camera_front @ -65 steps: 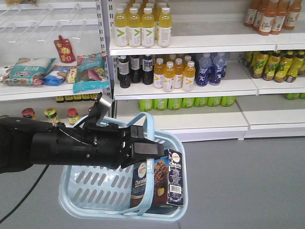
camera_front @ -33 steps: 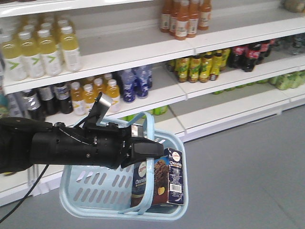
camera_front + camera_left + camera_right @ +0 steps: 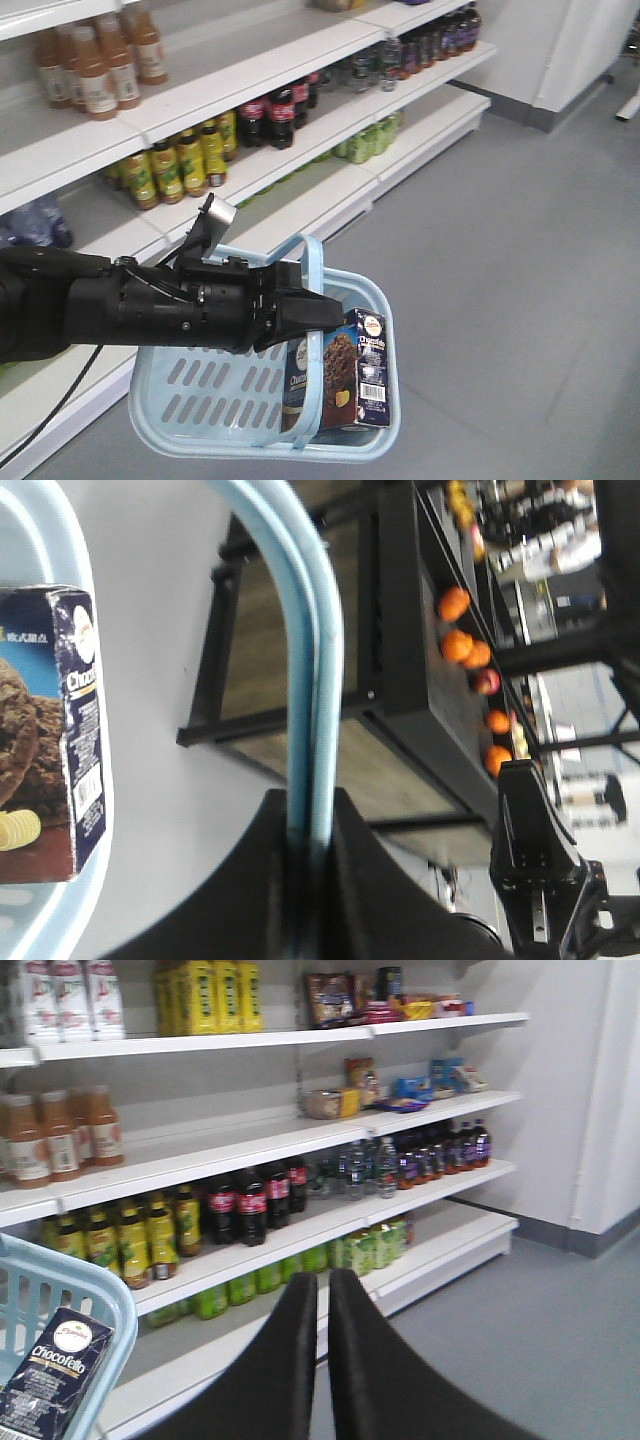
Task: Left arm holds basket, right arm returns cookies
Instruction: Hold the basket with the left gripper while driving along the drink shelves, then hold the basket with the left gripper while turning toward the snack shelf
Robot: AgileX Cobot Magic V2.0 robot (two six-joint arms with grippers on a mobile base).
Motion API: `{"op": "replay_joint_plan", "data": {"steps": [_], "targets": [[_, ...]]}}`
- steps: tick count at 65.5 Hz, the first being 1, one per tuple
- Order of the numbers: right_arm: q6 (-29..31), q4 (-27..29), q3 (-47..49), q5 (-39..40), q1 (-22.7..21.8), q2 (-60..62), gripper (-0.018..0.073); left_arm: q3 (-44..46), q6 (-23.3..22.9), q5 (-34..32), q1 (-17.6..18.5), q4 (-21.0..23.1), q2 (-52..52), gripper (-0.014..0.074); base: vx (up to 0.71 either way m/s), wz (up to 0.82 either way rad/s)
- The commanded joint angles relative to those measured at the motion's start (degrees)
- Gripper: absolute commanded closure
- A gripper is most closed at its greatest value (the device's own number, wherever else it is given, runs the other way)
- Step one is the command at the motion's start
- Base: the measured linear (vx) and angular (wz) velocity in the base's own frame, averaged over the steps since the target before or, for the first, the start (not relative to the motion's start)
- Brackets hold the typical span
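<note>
The looped handle [image 3: 305, 680] of the basket [image 3: 215, 395] is clamped in my left fingers [image 3: 385, 900]; the cookies [image 3: 345, 385] stand upright inside, against one end. My right fingers [image 3: 270, 1380] are together, empty, facing stocked drink shelves [image 3: 250, 1150].

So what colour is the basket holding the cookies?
The basket is light blue, with slotted sides; the exterior front-facing view shows it best.
</note>
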State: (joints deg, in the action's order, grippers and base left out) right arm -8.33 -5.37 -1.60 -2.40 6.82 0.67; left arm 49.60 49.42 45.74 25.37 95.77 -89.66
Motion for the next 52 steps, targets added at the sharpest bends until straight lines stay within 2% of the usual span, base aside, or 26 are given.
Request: {"op": "replay_joint_plan", "data": {"steps": [1, 52], "targets": [[0.37, -0.37, -1.03, 4.19, 0.01, 0.67, 0.0562, 2.10, 0.29, 3.47, 0.32, 6.20, 2.54, 0.0599, 0.22, -0.87], [0.37, -0.37, -1.03, 4.19, 0.01, 0.67, 0.0562, 2.10, 0.29, 3.41, 0.32, 6.20, 2.54, 0.0599, 0.17, -0.71]]}}
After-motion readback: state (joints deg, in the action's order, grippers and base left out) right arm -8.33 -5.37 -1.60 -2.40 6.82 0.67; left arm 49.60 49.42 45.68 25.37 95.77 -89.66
